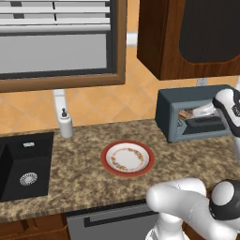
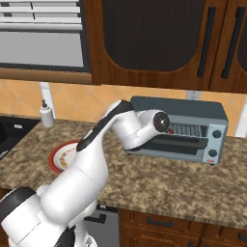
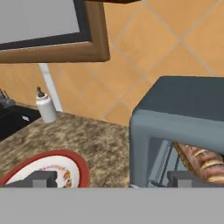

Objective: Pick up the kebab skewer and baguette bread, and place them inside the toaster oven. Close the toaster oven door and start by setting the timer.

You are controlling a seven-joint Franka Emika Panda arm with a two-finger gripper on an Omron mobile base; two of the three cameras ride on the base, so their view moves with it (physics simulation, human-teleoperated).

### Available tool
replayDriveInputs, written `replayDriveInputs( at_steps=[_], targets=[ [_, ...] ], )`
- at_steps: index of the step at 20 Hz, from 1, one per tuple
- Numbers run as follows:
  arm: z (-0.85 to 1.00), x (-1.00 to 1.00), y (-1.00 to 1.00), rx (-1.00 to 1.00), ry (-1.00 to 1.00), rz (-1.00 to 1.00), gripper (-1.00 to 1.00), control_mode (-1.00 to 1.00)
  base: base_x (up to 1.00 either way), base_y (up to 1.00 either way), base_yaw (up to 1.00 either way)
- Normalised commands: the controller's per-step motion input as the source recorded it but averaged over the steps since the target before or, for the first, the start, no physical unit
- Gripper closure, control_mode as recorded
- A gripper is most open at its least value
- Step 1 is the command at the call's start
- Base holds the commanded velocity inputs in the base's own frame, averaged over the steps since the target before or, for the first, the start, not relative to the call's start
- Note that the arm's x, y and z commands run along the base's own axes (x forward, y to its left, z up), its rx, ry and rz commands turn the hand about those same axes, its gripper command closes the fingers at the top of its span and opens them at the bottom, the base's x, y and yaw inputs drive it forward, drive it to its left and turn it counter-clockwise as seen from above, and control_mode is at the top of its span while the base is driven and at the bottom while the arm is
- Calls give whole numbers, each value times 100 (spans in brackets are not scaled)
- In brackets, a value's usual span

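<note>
The grey-blue toaster oven (image 1: 178, 105) (image 2: 193, 113) (image 3: 183, 109) stands at the back right of the counter. Its door (image 1: 206, 127) (image 2: 169, 145) hangs open, folded down. The golden-brown baguette bread (image 3: 203, 159) (image 1: 186, 114) lies on the wire rack inside. The kebab skewer is hidden. In the hand view my gripper (image 3: 113, 180) is open with nothing between its fingertips (image 3: 43, 178), just outside the oven's left front corner. The arm's wrist (image 2: 154, 123) (image 1: 228, 107) hangs in front of the oven mouth.
A red-rimmed plate (image 1: 127, 158) (image 3: 78, 168) (image 2: 55, 159) lies bare mid-counter. A soap dispenser (image 1: 65, 123) (image 3: 45, 107) (image 2: 46, 115) stands by the black sink (image 1: 23, 164) at the left. Dark wooden cabinets (image 1: 187, 37) (image 2: 159, 38) hang above the oven. Two knobs (image 2: 217, 135) sit on the oven's right.
</note>
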Motion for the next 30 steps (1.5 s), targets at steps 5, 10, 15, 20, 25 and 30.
replayDriveInputs(
  at_steps=[5,10,15,20,25,30],
  targets=[
    [-7,-100,-32,0,-4,0,-100,-100,0,0,0],
    [-38,-67,-24,0,-23,0,-100,-100,0,0,0],
    [-35,20,-43,0,-16,0,-100,-100,0,0,0],
    [-40,14,-35,0,-9,0,-100,-100,0,0,0],
    [-37,38,-21,0,-7,0,-100,-100,0,0,0],
    [-6,57,0,3,-15,0,-100,-100,0,0,0]
  ],
)
